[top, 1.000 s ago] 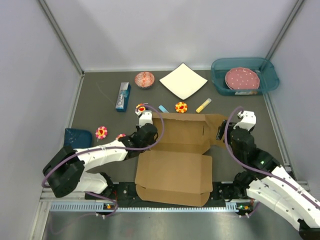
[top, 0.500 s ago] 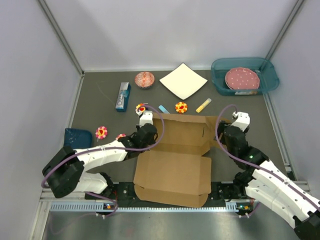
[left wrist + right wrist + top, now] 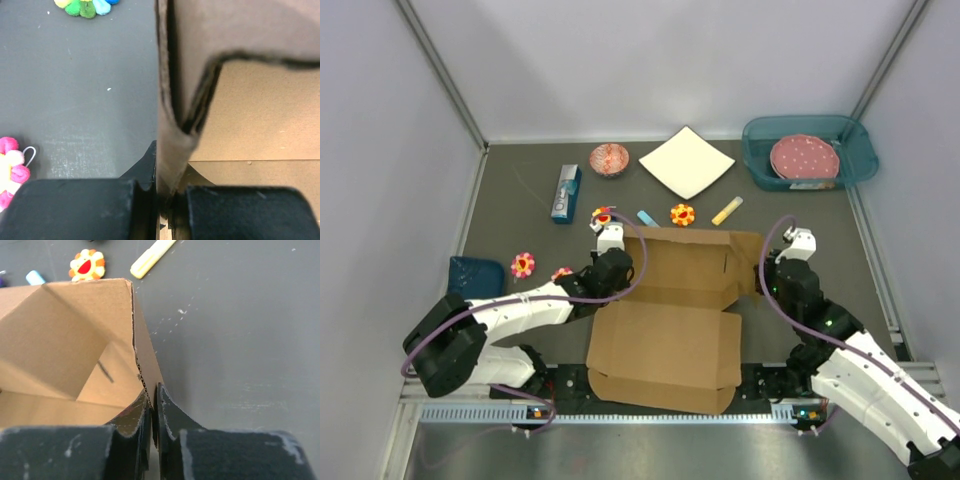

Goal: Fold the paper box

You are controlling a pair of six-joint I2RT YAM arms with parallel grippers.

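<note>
Worktop: we log a dark grey matte worktop [image 3: 520, 215] with grey walls on three sides.

Paper box: the plain brown die-cut cardboard paper box [image 3: 665, 350] sits at the middle of the near edge, between the two arms. Its near panel lies flat. On its far half the back and side walls stand raised.

Left arm pose: it runs low from the near-left corner rightward, with the wrist at the box's left wall.

Left gripper [image 3: 167, 202]: the black fingers [image 3: 80, 210] are pressed together on the upright left wall. We see the wall edge-on, its top edge pinched between the pads.

Right arm pose: it rises from the near-right corner and leans toward the far left, with the wrist at the box's right wall.

Right gripper [image 3: 154, 407]: the black fingers [image 3: 172, 422] are closed to a thin slit, and the near end of the right wall's top edge runs into that slit. We read this as a pinch on the wall.

Beyond the box: an orange and yellow flower toy [image 3: 87, 265] and a pale yellow marker [image 3: 150, 257] lie just past the back wall.

Far edge: a white square paper sheet [image 3: 687, 162] sits at the middle, and a teal plastic bin [image 3: 757, 165] holding a pink dotted plate [image 3: 804, 157] sits at the far-right corner.
</note>
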